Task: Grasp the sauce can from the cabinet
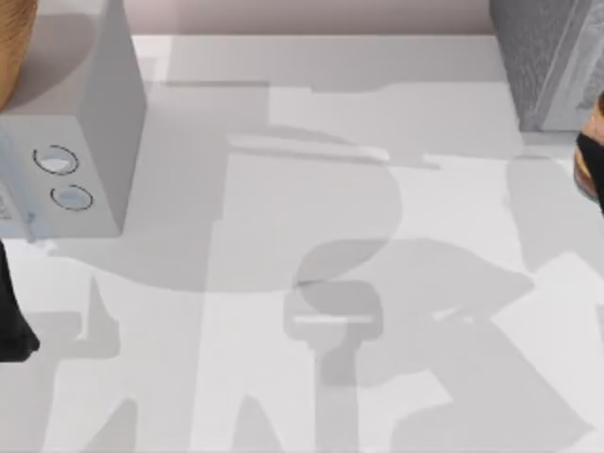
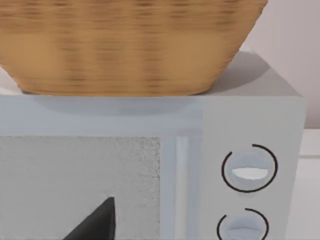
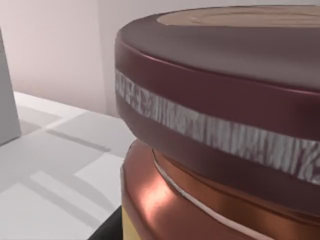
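The sauce can sits right up against the right wrist camera, showing a dark maroon top, a tan centre patch and a reddish rim. My right gripper is at the table's right edge, just in front of the cabinet, and is shut on the can. A sliver of the can shows there above the dark gripper. The cabinet is a dark grey speckled box at the back right. My left arm is parked at the left edge.
A smooth pale grey box with two ring marks stands at the back left; in the left wrist view this box is seen from the front. A woven basket rests on top of it. White table stretches between the boxes.
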### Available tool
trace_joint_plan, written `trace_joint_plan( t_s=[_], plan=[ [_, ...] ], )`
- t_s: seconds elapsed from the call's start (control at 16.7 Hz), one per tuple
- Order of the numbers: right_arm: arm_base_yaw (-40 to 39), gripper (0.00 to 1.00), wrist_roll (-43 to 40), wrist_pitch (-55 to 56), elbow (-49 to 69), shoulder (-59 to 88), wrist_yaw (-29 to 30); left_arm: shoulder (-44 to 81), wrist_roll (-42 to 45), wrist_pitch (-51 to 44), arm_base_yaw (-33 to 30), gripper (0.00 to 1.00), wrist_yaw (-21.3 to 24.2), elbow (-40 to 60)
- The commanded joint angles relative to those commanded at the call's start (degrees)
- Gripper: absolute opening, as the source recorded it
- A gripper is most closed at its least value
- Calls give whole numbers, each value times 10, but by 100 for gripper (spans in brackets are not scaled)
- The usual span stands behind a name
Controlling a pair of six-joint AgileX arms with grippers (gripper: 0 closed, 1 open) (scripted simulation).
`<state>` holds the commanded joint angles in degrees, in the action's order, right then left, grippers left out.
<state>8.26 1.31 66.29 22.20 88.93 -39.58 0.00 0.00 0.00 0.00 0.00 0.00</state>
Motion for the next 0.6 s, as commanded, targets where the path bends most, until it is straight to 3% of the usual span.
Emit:
trace_joint_plan(
  t_s=[0.6],
  plan=[
    [26, 0, 1, 200, 69, 260, -116, 0, 0, 0, 0, 100, 0, 0]
  ],
)
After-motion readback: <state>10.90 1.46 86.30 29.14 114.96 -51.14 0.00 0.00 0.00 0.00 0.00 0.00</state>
